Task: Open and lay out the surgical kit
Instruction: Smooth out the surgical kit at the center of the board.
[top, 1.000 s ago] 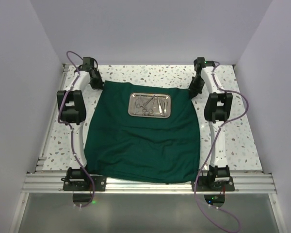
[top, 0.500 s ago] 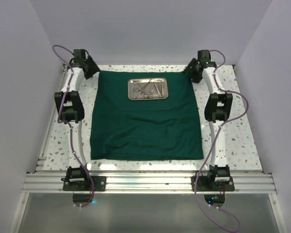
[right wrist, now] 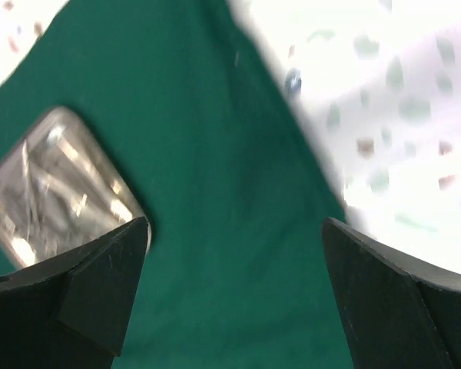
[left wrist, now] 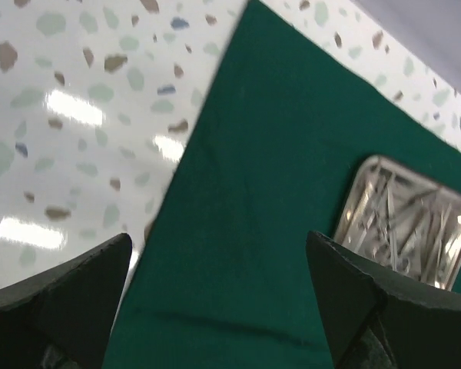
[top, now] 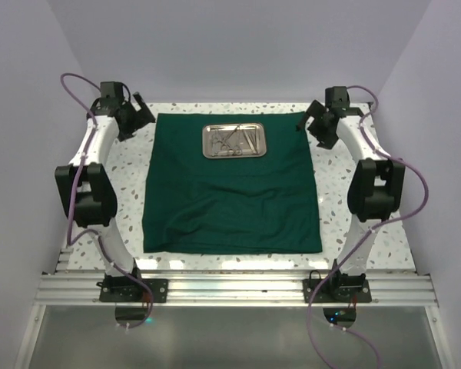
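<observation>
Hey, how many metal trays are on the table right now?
1. The steel tray lies on the green cloth near its far edge, about midway across, with instruments inside. Anything under the cloth would be hidden.

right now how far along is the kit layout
Done: the green cloth lies spread open on the table, with the steel tray on its far half. In hand: nothing; the left gripper and right gripper are both open and empty by the cloth's far corners. To do: the instruments lie heaped in the tray, not yet laid out.
</observation>
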You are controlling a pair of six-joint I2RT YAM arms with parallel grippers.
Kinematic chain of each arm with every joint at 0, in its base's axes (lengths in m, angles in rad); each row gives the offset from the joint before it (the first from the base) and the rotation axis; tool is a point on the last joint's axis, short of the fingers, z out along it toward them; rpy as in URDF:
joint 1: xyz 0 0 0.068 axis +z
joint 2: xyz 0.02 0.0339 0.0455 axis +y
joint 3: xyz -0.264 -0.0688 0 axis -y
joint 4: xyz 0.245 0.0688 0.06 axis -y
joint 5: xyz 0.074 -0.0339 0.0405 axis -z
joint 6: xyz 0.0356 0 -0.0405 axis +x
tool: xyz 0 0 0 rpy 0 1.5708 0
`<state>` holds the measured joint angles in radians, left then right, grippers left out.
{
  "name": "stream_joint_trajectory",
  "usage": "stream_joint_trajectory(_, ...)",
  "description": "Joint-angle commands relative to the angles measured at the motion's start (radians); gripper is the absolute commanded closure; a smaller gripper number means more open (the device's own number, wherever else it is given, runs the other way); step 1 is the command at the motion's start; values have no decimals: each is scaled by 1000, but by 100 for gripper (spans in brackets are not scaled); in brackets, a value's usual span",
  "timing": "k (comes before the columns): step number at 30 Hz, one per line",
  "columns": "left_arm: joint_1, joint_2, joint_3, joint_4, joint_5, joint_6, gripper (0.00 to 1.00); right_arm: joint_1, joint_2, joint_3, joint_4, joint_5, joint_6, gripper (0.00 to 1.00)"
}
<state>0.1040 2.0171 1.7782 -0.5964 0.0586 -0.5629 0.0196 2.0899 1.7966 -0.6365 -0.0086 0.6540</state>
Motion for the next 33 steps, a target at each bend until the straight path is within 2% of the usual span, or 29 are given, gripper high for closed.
stream_joint_trajectory(1, -41, -179, -188, -54, -3, 55, 1, 66, -254, -149, -20, 33, -14, 2)
stream_joint_trajectory(7, -90, -397, -521, -172, 62, 107, 5, 112, -523, -416, -287, 76, 6, 2)
stream_joint_trajectory(11, -133, -481, -652, -293, 105, 150, 14, 126, -718, -581, -452, 84, 36, 10)
stream_joint_trajectory(12, -153, -495, -674, -310, 113, 150, 14, 125, -737, -630, -529, 93, 56, 10)
stream_joint_trajectory(15, -176, -572, -761, -348, 86, 132, 14, 126, -787, -725, -597, 76, 52, 10)
stream_joint_trajectory(19, -176, -664, -879, -374, 50, 72, 17, 131, -812, -837, -585, 27, 12, 10)
stream_joint_trajectory(20, -178, -691, -893, -390, 53, 45, 24, 131, -817, -856, -577, 19, 1, 11)
stream_joint_trajectory(22, -178, -745, -922, -411, 56, 17, 30, 131, -814, -904, -557, 12, -16, 12)
stream_joint_trajectory(23, -179, -762, -931, -425, 55, 2, 39, 132, -812, -914, -552, 12, -23, 12)
stream_joint_trajectory(25, -181, -788, -957, -437, 32, -5, 43, 131, -812, -957, -528, -17, -27, 13)
stream_joint_trajectory(26, -181, -794, -970, -448, 23, 3, 49, 131, -814, -971, -513, -24, -28, 14)
stream_joint_trajectory(31, -188, -767, -1040, -428, 15, 24, 56, 134, -772, -1025, -411, -47, -22, 15)
stream_joint_trajectory(33, -194, -761, -1057, -419, 17, 24, 55, 134, -731, -1033, -369, -39, -27, 15)
